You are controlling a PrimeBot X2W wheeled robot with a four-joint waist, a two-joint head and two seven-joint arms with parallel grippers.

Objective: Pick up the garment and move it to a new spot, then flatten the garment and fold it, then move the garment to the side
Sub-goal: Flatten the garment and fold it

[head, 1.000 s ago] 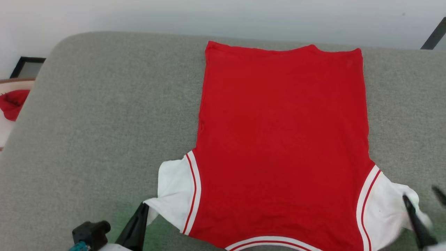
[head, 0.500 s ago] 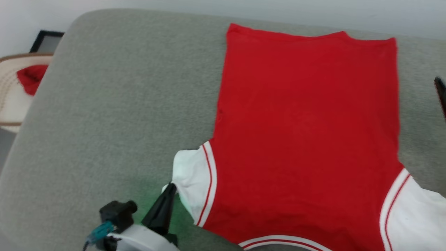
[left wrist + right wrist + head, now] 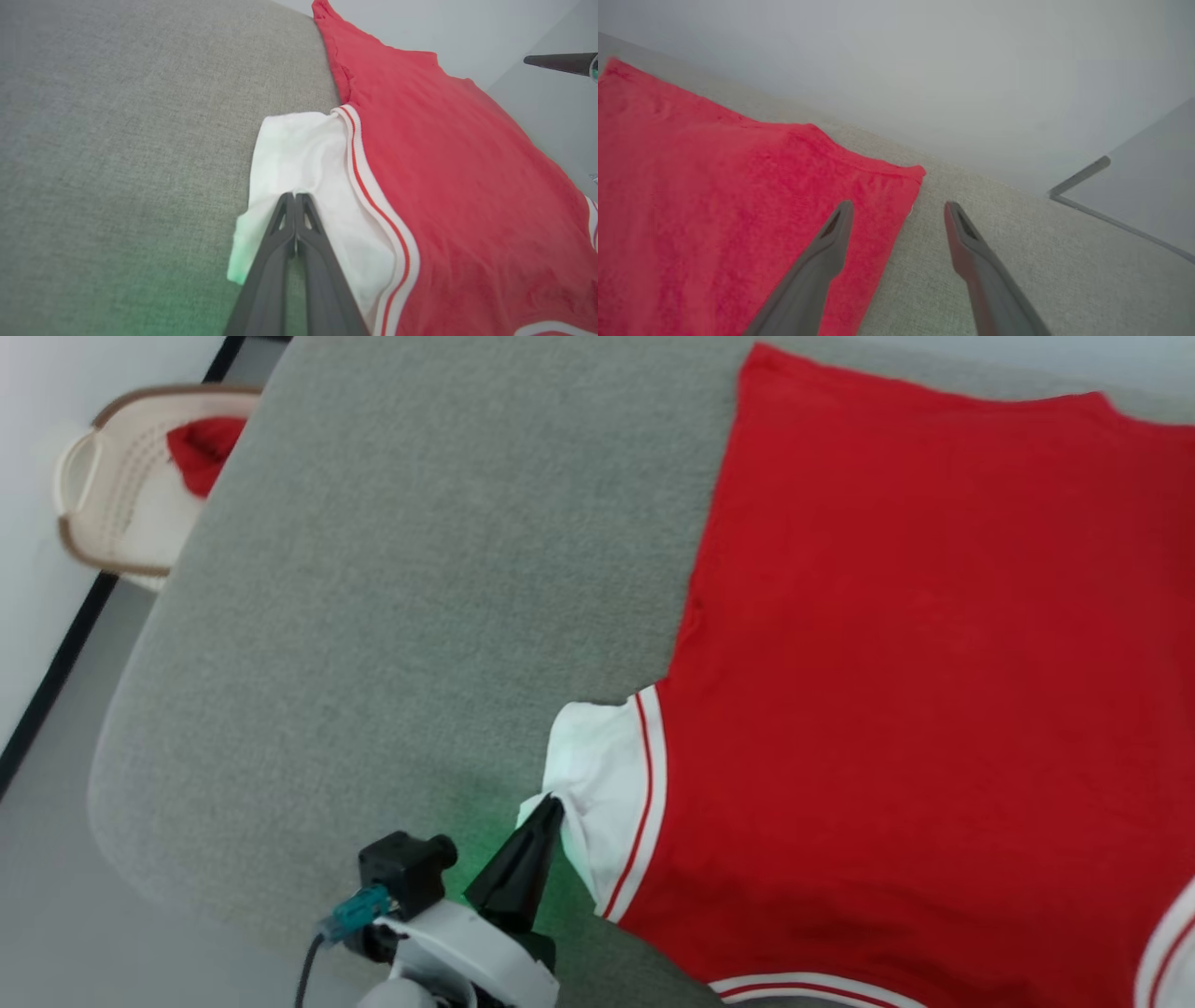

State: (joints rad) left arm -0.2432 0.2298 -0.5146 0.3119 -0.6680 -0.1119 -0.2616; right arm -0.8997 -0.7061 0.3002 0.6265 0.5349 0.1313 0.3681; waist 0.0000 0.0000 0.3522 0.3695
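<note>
The garment (image 3: 934, 691) lies spread flat on the right part of the grey cushion (image 3: 420, 616), a plain red face up. Its hem is toward the cushion's far edge and its collar trim toward the cushion's near edge. The left part of the cushion is bare fabric, with a faint green glow on it by the near edge.

Off the cushion's far left corner we see a cream basket (image 3: 126, 490) with a brown rim standing on the floor, and a small red cloth (image 3: 201, 453) lies inside it.

At the cushion's near edge the left gripper (image 3: 553, 805) has its two dark fingers pressed together on the outer edge of the garment's white sleeve (image 3: 597, 775), pinching a fold of it. The left wrist view shows the white cloth bunched around the fingertips. The sleeve's red-and-white striped trim (image 3: 649, 784) runs just to the right of the grip.

Toward the cushion's far edge the right gripper (image 3: 899, 210) has its fingers spread wide with nothing between them. One finger is over the red fabric near the hem corner and the other over bare cushion. We cannot tell whether they touch the surface.
</note>
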